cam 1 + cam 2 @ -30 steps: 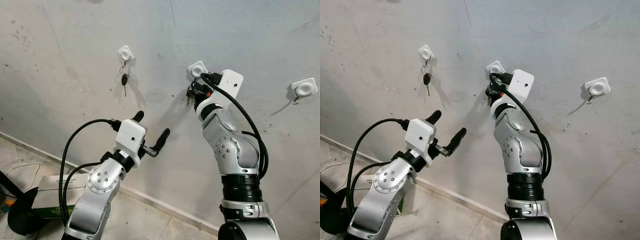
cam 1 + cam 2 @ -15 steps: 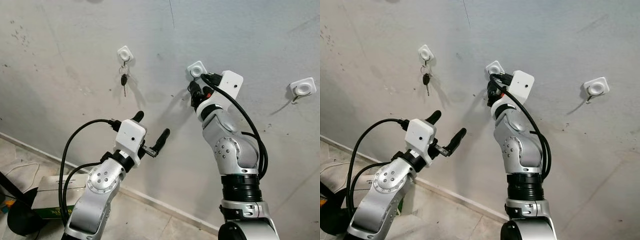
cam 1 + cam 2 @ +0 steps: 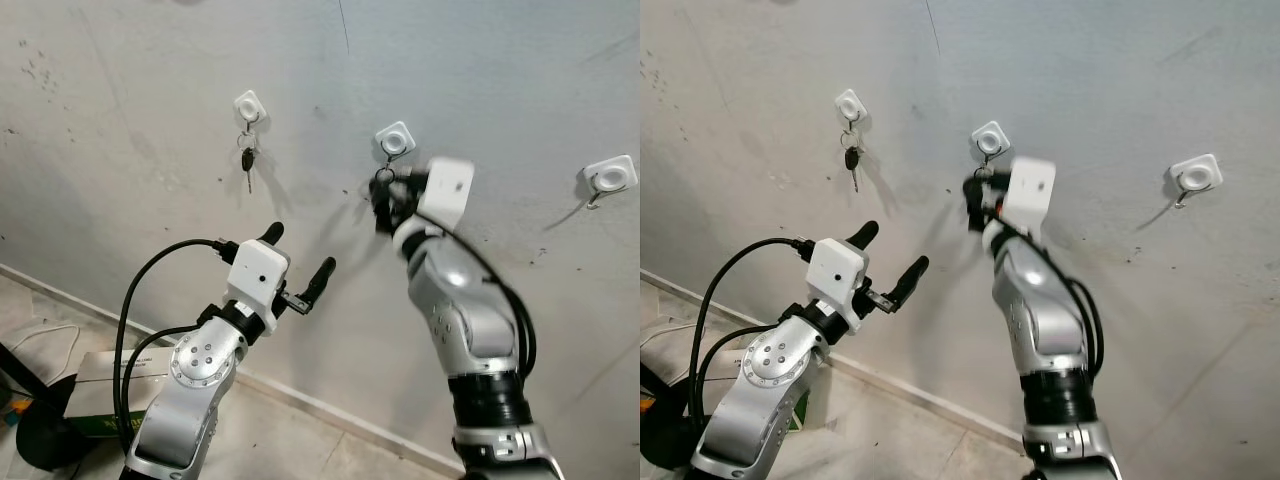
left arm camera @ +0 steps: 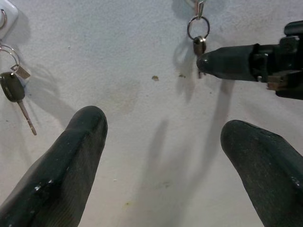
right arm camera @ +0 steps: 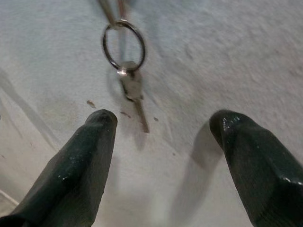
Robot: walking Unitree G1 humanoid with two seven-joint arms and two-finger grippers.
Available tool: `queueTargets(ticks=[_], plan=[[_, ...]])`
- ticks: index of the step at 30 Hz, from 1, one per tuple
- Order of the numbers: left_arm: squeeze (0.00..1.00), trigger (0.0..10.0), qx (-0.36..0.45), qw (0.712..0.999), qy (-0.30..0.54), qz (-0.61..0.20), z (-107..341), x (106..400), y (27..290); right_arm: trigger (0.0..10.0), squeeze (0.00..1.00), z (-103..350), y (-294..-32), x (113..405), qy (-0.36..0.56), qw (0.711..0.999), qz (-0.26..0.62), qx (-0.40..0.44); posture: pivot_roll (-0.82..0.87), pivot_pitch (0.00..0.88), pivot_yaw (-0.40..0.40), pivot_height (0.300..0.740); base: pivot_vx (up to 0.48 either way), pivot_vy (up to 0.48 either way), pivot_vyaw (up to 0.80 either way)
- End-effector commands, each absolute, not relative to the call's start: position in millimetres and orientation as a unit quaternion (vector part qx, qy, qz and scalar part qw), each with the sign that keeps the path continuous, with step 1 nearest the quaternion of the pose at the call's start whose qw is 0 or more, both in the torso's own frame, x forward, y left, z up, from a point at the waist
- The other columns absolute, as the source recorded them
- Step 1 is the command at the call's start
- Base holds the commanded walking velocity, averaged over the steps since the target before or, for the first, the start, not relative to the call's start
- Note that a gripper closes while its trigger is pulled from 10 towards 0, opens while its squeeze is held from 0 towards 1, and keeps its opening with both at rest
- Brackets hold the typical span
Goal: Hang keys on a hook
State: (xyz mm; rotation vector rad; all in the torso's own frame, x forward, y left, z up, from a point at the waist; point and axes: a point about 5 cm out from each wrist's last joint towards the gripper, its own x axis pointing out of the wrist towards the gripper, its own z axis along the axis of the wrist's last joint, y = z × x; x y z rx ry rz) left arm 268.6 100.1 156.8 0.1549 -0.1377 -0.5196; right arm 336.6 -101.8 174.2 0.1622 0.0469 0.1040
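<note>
A silver key (image 5: 134, 96) is hanging by its ring from the middle hook (image 3: 395, 140) on the rough grey wall (image 3: 500, 70). Both the right gripper (image 5: 161, 137) and the left gripper (image 4: 165, 142) are gaping, holding nothing.

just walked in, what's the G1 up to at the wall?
It's hanging keys on wall hooks. A silver key hangs by its ring from the middle hook, and the right gripper sits open just below it, holding nothing. The left gripper is open too, raised off the wall. The left hook carries a black-headed key; the right hook is bare.
</note>
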Motion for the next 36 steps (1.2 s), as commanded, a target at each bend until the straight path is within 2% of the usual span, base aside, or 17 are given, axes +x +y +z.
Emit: queueTargets(ticks=[1, 10, 20, 28, 36], plan=[[0.00, 10.0, 0.080, 0.963, -0.072, -0.248, 158.6, 272.4, 102.1, 10.0, 1.00, 185.9, -101.8, 336.3, -0.013, 0.996, 0.058, 0.070, 0.08, 0.000, 0.017, 0.740, 0.000, 0.000, 0.00], [0.00, 10.0, 0.081, 0.964, -0.074, -0.243, 158.5, 272.4, 103.8, 10.0, 1.00, 186.7, -105.0, 331.4, -0.042, 0.995, 0.063, 0.064, 0.08, 0.000, 0.015, 0.740, 0.000, 0.000, 0.00], [0.00, 10.0, 0.082, 0.978, -0.087, -0.172, 162.1, 270.7, 121.7, 10.0, 1.00, 197.7, -118.2, 315.9, -0.094, 0.994, 0.063, 0.008, 0.06, 0.000, 0.009, 0.740, 0.000, 0.000, 0.00], [0.00, 10.0, 0.083, 0.987, -0.077, -0.117, 159.4, 266.6, 142.7, 10.0, 1.00, 187.8, -136.3, 297.2, -0.081, 0.995, 0.052, -0.018, 0.05, 0.000, 0.000, 0.740, 0.000, 0.000, 0.00], [0.00, 10.0, 0.065, 0.990, -0.078, -0.098, 161.4, 260.2, 141.3, 10.0, 1.00, 176.7, -145.1, 278.4, -0.059, 0.997, 0.041, -0.005, 0.03, 0.000, 0.003, 0.740, 0.000, 0.000, 0.00]])
